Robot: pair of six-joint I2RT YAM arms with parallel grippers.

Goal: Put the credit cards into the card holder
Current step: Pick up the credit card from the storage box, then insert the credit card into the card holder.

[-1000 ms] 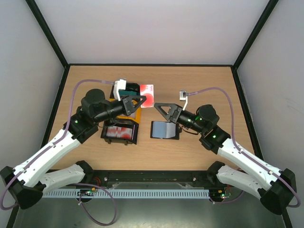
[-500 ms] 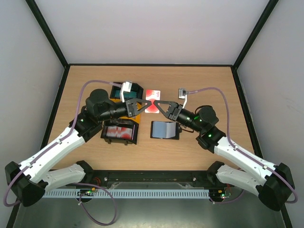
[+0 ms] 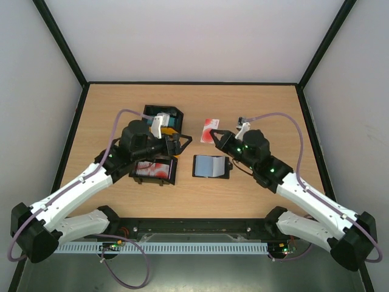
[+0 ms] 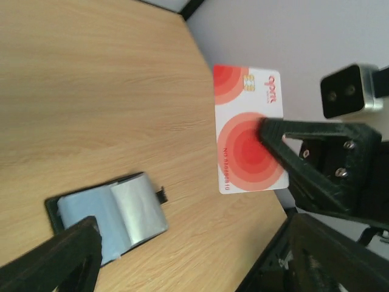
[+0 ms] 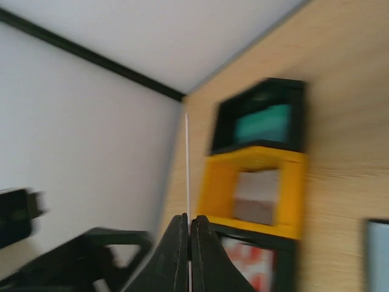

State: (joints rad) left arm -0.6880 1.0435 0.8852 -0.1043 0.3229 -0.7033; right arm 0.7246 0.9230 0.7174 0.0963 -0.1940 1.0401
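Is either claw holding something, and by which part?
The right gripper pinches the red-and-white card near one edge, away from its chip. The left gripper is open, holding nothing.

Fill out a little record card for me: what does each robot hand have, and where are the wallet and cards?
right gripper: shut on a red-and-white card, held above the table
left gripper: open, holding nothing
card holder: lying open on the table between the two arms
card stock: teal cards in the far black tray, red-and-white stack in the near black tray
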